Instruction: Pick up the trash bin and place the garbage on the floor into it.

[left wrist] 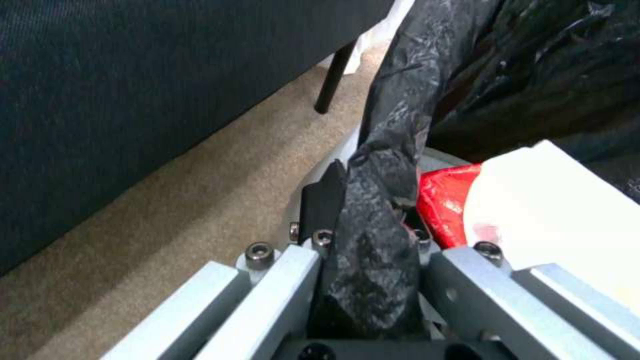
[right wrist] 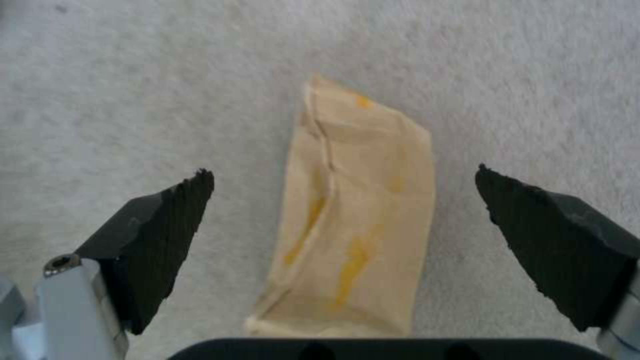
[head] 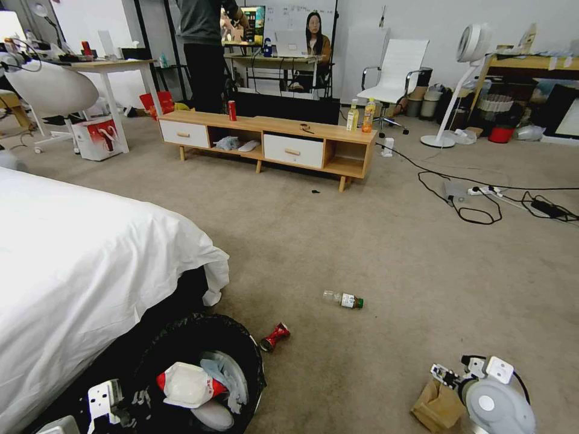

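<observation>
The trash bin (head: 202,367) sits at about seven o'clock in the head view, beside the bed (head: 78,265). The left gripper (left wrist: 367,260) is pinched on the bin's rim, the black bag (left wrist: 393,150) squeezed between its fingers. Inside the bin already lie a red-and-white packet (head: 187,386) and some white tissue (head: 226,374), so part of the litter looks collected.

Three pieces are left on the carpet (head: 392,253). The tan paper bag (head: 437,407) lies at about five o'clock. The right gripper (right wrist: 343,210) hovers straight over it with its fingers (right wrist: 160,235) spread wide, one on each side of the bag and not touching it; this appears to be the piece in hand. The crushed red can (head: 274,336) lies just beside the bin at its two o'clock. The small clear bottle (head: 342,299) lies farther out, at about two o'clock from the can.

By my judgement the task is roughly halfway: bin gripped, at least three pieces in, three to go.
</observation>
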Motion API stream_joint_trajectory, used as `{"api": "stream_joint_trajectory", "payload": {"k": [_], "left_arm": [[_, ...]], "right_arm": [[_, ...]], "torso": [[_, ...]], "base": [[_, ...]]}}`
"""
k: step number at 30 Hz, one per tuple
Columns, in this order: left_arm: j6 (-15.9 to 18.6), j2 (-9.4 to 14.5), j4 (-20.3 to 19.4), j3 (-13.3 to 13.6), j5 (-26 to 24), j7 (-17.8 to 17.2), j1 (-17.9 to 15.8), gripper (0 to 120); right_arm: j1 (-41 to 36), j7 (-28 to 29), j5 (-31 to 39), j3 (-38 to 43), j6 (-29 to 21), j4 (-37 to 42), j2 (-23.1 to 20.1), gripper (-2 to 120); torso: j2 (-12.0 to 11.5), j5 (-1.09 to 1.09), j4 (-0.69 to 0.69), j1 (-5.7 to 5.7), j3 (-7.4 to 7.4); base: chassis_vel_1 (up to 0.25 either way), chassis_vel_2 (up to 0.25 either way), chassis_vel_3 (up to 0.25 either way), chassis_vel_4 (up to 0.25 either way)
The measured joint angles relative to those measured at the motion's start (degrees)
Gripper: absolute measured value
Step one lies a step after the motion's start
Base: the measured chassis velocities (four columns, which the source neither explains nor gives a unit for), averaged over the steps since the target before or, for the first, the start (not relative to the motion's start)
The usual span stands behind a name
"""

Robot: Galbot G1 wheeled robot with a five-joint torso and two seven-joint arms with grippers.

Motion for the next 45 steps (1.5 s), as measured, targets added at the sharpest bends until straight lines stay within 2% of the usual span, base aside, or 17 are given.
{"api": "stream_joint_trajectory", "payload": {"k": [5,15,35,38,40,41,43,44,45], "left_arm": [[0.00,0.06,0.26,-0.02,0.01,0.00,-0.20,2],[0.00,0.40,0.38,-0.22,-0.20,-0.04,-0.22,2],[0.00,0.90,0.14,-0.56,-0.78,-0.21,-0.01,2],[0.00,0.91,0.14,-0.56,-0.80,-0.22,-0.04,2],[0.00,0.87,0.14,-0.52,-0.80,-0.26,-0.18,2],[0.00,0.87,0.14,-0.52,-0.80,-0.26,-0.18,2],[0.00,0.78,0.18,-0.45,-0.80,-0.27,-0.23,2],[0.00,0.78,0.18,-0.45,-0.80,-0.27,-0.23,2],[0.00,0.73,0.21,-0.45,-0.78,-0.28,-0.26,2]], "right_arm": [[0.48,-1.80,-2.39,-0.11,0.84,-6.14,1.36,100],[2.02,-4.44,-4.54,-0.74,1.27,-13.16,3.42,100],[2.60,-5.57,-6.58,-3.03,1.79,-14.85,7.98,98],[2.65,-5.72,-6.80,-3.30,1.94,-14.98,8.41,93],[2.66,-6.11,-7.39,-3.73,2.45,-15.19,8.91,81],[2.66,-6.11,-7.39,-3.73,2.45,-15.19,8.91,81],[2.66,-6.43,-7.74,-4.01,2.80,-15.23,9.09,71],[2.66,-6.43,-7.74,-4.01,2.80,-15.23,9.09,71],[2.68,-6.57,-7.97,-4.13,3.04,-15.25,9.14,62]], "torso": [[0.00,0.00,0.00,0.00,0.00],[0.00,0.00,0.00,0.00,0.00],[0.00,-0.02,-0.01,0.00,0.00],[0.00,-0.01,0.00,0.00,0.00],[0.00,0.02,0.00,0.00,0.00],[0.00,0.02,0.00,0.00,0.00],[-0.01,0.00,0.00,0.00,0.00],[-0.01,0.00,0.00,0.00,0.00],[-0.01,0.00,0.00,0.00,0.00]], "base": [[0.000,0.000,0.000,0.000],[0.000,0.000,0.000,0.000],[0.000,0.000,0.000,0.000],[0.000,0.000,0.000,0.000],[0.000,0.000,0.000,0.000],[0.000,0.000,0.000,0.000],[0.000,0.000,0.000,0.000],[0.000,0.000,0.000,0.000],[0.000,0.000,0.000,0.000]]}}
